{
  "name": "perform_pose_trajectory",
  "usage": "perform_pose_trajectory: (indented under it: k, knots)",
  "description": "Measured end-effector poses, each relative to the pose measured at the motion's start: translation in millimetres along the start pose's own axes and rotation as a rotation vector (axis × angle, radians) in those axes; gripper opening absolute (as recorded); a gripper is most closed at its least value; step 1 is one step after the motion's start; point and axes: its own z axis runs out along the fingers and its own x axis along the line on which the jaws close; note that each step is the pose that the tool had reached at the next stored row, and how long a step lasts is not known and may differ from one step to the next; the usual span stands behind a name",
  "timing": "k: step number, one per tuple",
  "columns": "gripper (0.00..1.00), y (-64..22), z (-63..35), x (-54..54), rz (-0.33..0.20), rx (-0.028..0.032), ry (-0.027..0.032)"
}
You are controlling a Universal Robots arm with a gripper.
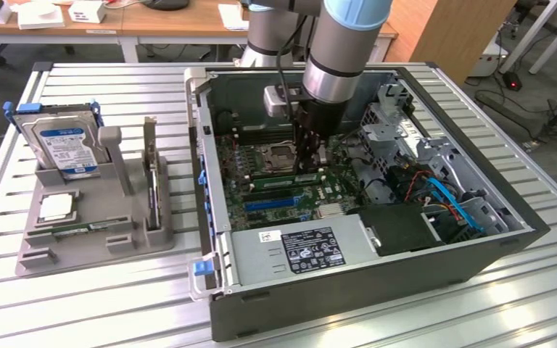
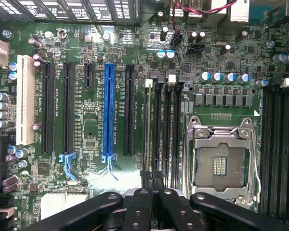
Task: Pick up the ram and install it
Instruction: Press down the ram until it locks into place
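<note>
Right under the fingertips of your black two-fingered gripper [image 2: 152, 177] is the row of memory slots, and its jaws are drawn fully together with nothing visibly between them. Closed like that, they read to me as a blunt pusher rather than a clamp. The ram [image 2: 147, 125], a thin green circuit-board stick seen edge-on, stands in the slot directly ahead of those tips. It is upright because the slot grips its lower edge. You cannot tell from here whether the tips touch it or whether it is fully seated. Beside it you have three empty black memory slots, then one silver square processor socket [image 2: 219, 161] with its frame down. On the ram's other side, further from the hand, count one blue expansion slot [image 2: 108, 110] and one white expansion slot [image 2: 25, 98]. All of it sits on the green motherboard [image 2: 94, 130], lying flat in the open grey computer case [image 1: 356, 290] so the arm can come straight down. Well away from the hand, a grey parts tray [image 1: 95, 243] props up one silver hard drive with a blue label [image 1: 66, 148] and one dark upright expansion card [image 1: 150, 163], both on edge, likely for gripping from above.
</note>
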Motion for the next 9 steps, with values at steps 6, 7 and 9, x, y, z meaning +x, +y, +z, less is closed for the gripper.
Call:
perform_pose_trajectory:
  k: [6,7,9]
  knots:
    - [0.09,0.1,-10.7,-0.1,0.000,0.0000,0.0001]
    - [0.09,0.1,-12.5,-0.1,0.000,0.0000,0.0001]
    - [0.09,0.2,-15.8,-0.2,0.000,0.0000,0.0001]
